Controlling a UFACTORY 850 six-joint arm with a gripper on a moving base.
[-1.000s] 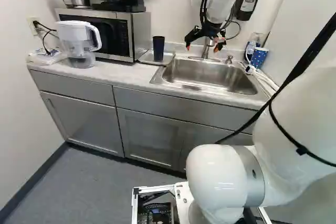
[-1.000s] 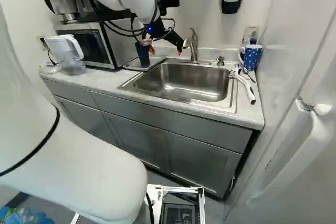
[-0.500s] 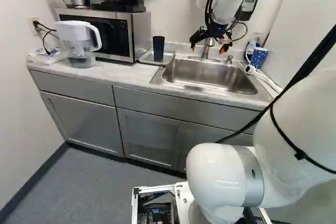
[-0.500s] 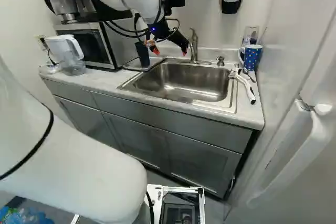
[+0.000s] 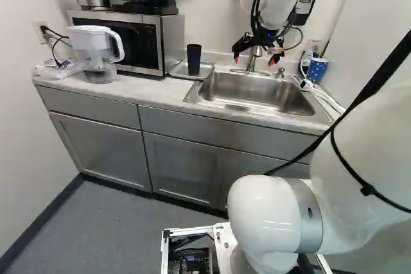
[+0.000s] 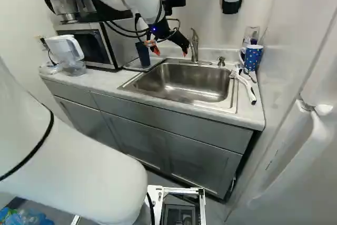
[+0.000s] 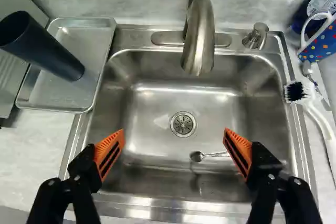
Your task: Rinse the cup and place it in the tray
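Gripper [image 7: 175, 142] over the sink [image 7: 155, 103], fingers wide apart, nothing between them. Spoon [image 7: 197, 156] lies in the sink. Cup [image 7: 44, 48] stands upright in the tray [image 7: 55, 96] beside the sink, so placing looks done; can't tell from here whether it's rinsed. Main risk: a low swing toward the tray with fingers spread, one tip clips the tall cup and tips it. Second: tap [image 7: 200, 38] juts over the sink near the gripper, so a careless retract could snag it

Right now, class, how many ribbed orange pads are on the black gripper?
2: one pad nearer the shallow silver tray, the other pad nearer the white scrub brush.
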